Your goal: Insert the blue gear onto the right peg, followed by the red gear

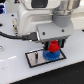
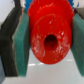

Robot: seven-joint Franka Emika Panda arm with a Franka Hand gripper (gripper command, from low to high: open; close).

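Observation:
In the exterior view my gripper (image 1: pixel 53 46) is shut on the red gear (image 1: pixel 52 49) and holds it just over the blue gear (image 1: pixel 48 56). The blue gear lies flat on the right part of the grey black-edged base plate (image 1: pixel 35 59). The right peg is hidden under the gears. In the wrist view the red gear (image 2: pixel 50 30) fills the frame, hub hole facing the camera, clamped between two green pads (image 2: pixel 21 42). I cannot tell whether the red gear touches the blue one.
A thick black cable (image 1: pixel 15 36) runs from the exterior view's left to the wrist. The white arm body (image 1: pixel 35 15) looms over the plate. The white table (image 1: pixel 15 67) spreads around the plate.

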